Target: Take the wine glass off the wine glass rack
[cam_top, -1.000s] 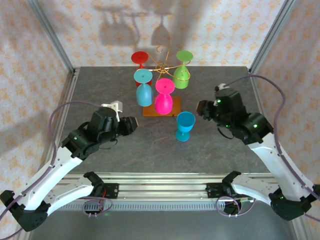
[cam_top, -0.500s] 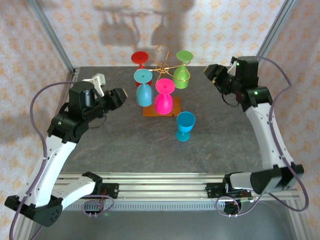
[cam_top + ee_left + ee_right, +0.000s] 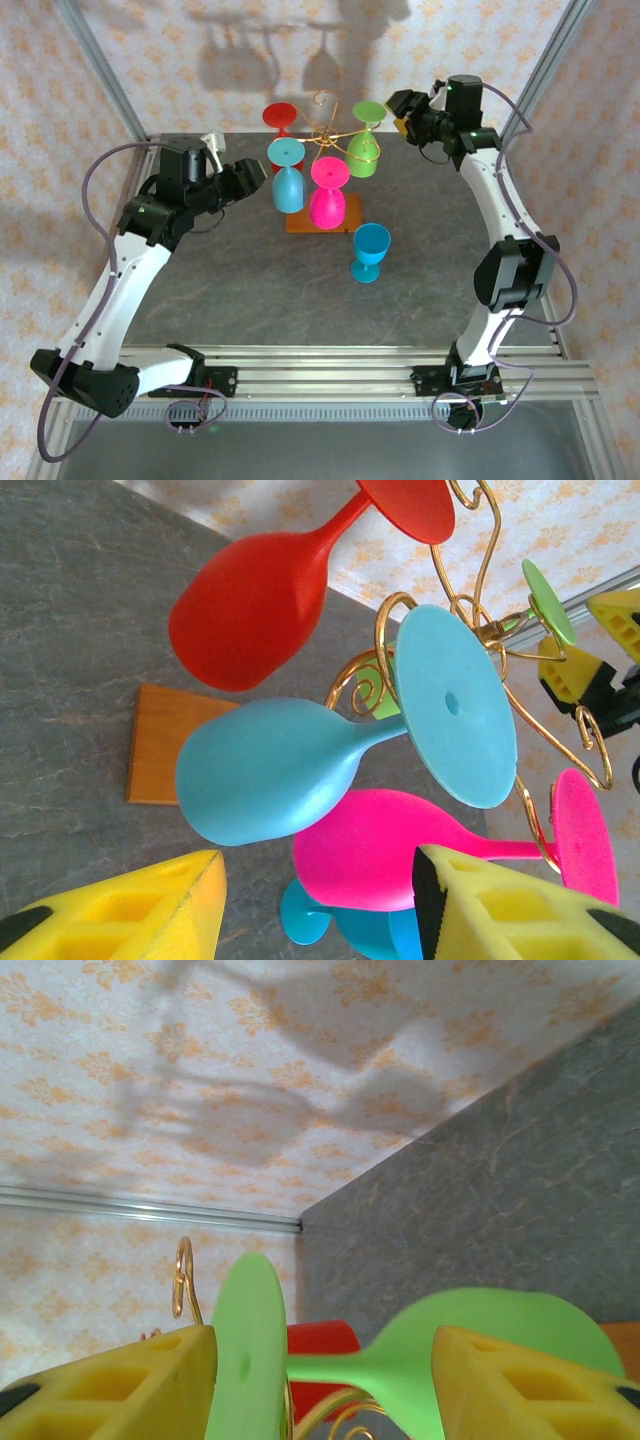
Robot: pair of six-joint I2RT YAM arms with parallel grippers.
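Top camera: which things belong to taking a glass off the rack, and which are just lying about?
In the job: gold wire rack on wooden base; hanging plastic wine glasses: green, light-blue, pink, red; left gripper; right gripper.
Lying about: blue plastic wine glass standing on grey table.

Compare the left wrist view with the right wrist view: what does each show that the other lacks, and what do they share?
Left wrist, not right wrist: the light blue glass and the pink glass. Right wrist, not left wrist: shadows on the wallpaper. Shared: the red glass, the green glass, the gold wire rack and the wooden base.
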